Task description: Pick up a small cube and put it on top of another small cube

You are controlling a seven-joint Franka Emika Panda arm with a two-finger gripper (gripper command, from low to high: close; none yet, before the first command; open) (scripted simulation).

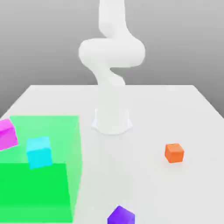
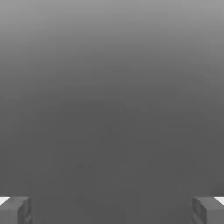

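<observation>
Near the front edge of the white table [image 1: 183, 109], the small purple cube [image 1: 121, 216] lies free, well apart from the small orange cube [image 1: 174, 153] off toward the exterior view's right. We judge nothing is done yet: our gripper [image 2: 112, 210] stands wide open and empty, so grasping, carrying and stacking all remain.

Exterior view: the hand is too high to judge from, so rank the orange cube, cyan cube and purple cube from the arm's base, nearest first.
From the arm's base:
1. Orange cube, on the view's right: nearest.
2. Cyan cube, on the left.
3. Purple cube, at the front edge: farthest.
</observation>
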